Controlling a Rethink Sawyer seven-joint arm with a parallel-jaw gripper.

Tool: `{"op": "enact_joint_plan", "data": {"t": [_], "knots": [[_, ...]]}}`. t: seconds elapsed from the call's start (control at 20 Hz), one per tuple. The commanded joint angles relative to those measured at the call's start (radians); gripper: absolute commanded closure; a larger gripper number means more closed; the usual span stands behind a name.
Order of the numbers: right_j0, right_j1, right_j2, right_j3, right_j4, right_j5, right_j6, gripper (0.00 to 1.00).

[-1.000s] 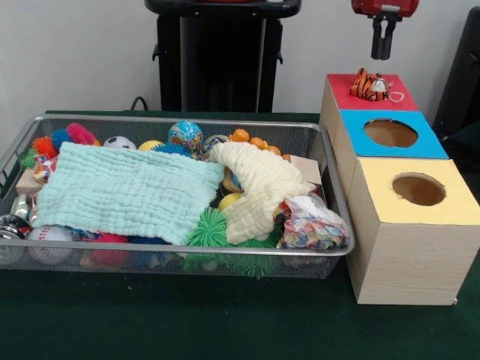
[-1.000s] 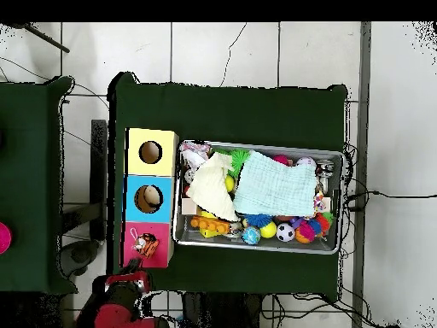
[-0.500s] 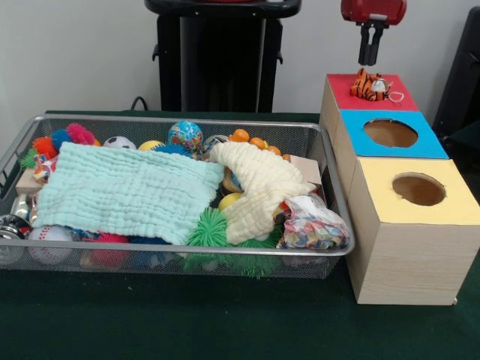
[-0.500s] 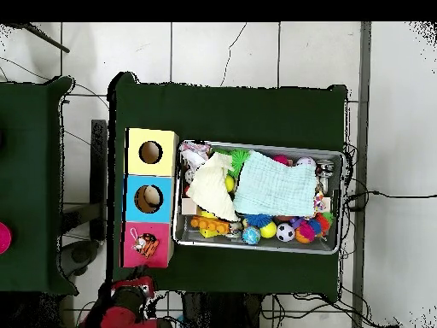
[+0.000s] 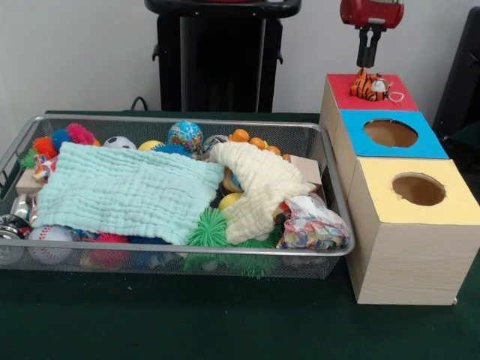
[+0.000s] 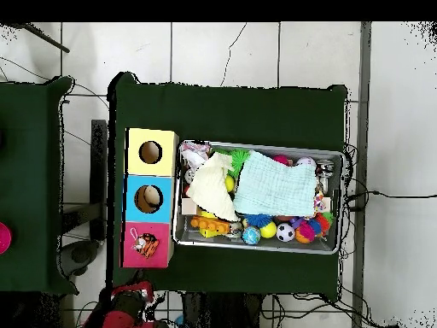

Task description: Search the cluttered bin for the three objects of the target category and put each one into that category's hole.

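A: Why is the bin (image 5: 330, 176) hard against the boxes (image 5: 409, 247) on the table (image 5: 225, 322)?

B: A short carry, I'd guess. The cloths (image 5: 127, 191) hide half the toys.

A: And that tiger (image 5: 369, 85)?

B: It lies on the red panel, right over the hole (image 5: 373, 88), not dropped through. Jammed, maybe.

A: The gripper (image 5: 367, 57)?

B: Behind the tiger, empty, fingers (image 5: 367, 49) narrow, pressed together.

A: Any writing?

B: None I can read.

A toy tiger (image 5: 370, 85) blocks the hole (image 5: 373, 91); 2 cloths (image 5: 127, 191) cover the bin (image 5: 187, 121).
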Motion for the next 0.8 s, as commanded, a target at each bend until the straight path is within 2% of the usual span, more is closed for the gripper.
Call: {"op": "enact_joint_plan", "data": {"t": [0.05, 0.3, 0.8], "knots": [[-0.007, 0.043, 0.05, -0.004, 0.007, -0.076, 0.197, 1.0], [0.0, 0.044, 0.053, -0.001, 0.017, -0.077, 0.202, 1.0], [-0.002, -0.002, 0.058, 0.003, 0.021, -0.025, 0.193, 1.0]]}}
